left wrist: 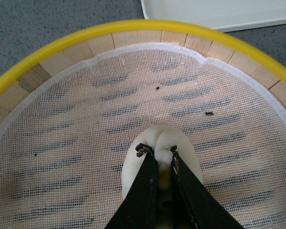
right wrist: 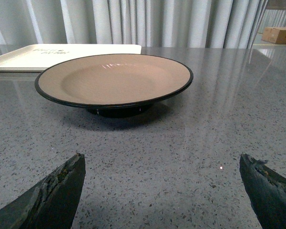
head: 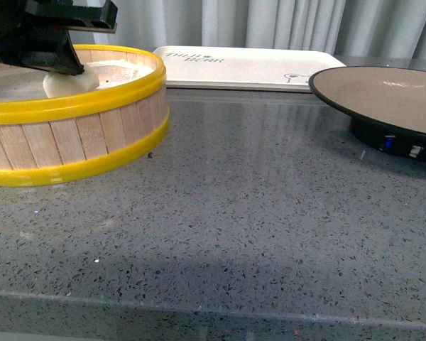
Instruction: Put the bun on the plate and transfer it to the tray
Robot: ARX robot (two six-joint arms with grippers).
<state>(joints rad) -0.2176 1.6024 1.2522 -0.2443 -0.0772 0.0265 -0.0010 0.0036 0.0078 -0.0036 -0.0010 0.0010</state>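
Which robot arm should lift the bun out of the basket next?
Left. The left arm's jaws sit inside the steamer basket, shut on the bun. The right arm's jaws are open over the countertop, facing the bare plate, away from the bun.

the left gripper [head: 67,65] covers most of the bun [head: 74,82] in the front view, leaving only a pale edge showing above the rim of the steamer basket [head: 92,135], which itself runs off the left edge. the plate [head: 390,96] is cut by the right edge and hides the right end of the tray [head: 248,71]. the lettering [head: 187,57] on the tray is too small to read. from the right wrist, only two tips of the right gripper [right wrist: 161,160] show.
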